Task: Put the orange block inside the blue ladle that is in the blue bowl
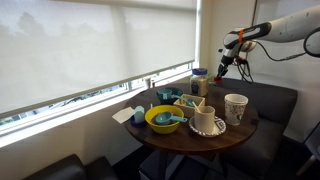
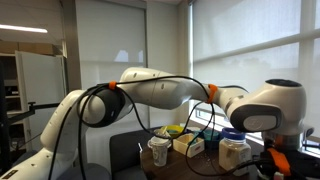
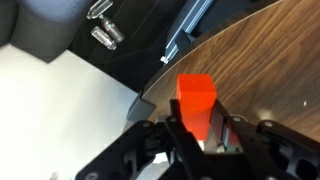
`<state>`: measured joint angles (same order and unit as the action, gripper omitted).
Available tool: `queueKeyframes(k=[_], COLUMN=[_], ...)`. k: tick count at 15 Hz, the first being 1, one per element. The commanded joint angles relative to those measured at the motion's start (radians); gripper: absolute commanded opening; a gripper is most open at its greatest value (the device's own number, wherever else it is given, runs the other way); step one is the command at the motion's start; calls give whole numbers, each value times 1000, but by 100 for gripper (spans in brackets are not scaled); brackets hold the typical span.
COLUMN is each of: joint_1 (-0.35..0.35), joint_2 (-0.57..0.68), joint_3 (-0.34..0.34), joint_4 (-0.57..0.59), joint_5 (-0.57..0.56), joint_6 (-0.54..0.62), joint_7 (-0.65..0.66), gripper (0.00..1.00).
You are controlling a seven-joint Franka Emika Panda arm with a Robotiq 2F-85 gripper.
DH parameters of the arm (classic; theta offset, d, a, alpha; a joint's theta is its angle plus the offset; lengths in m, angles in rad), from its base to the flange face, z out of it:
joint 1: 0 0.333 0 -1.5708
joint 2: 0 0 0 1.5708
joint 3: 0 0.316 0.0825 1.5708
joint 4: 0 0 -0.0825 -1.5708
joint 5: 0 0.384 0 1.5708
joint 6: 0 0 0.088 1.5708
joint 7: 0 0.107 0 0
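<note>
- Blinds-covered window behind, round wooden desk (image 1: pixel 243 128) packed with dishes.
- Your pincer (image 3: pixel 197 132) is closed tight on the orange block (image 3: pixel 196 98), high over the desk's edge, well apart from the bowls.
- Come in above the white cups (image 1: pixel 207 123), centre over the ladle, lower slowly, then release.
- Blue bowl (image 1: pixel 165 97) looks to sit behind the yellow bowl (image 1: pixel 151 119); can't make out its ladle. Yellow one holds something blue.

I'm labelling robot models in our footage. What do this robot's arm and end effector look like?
The arm has thick, rounded, glossy white links, with orange rings at the joints. Thin black cables run loosely along its outside. The end effector is black, with angular mechanical fingers. No readable markings show.
</note>
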<state>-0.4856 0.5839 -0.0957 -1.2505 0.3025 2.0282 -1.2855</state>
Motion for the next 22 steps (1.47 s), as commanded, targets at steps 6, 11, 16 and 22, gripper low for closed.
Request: queueKeyframes(k=[6, 11, 16, 22], joint_1=[-10, 81, 169, 268], joint_2=[-280, -364, -334, -202], joint_3=[96, 192, 255, 249], joint_4=[16, -39, -34, 18], joint_5=[183, 171, 108, -41], joint_6=[-124, -291, -436, -21], joint_7=[-143, -156, -187, -204], gripper=[8, 8, 8, 8])
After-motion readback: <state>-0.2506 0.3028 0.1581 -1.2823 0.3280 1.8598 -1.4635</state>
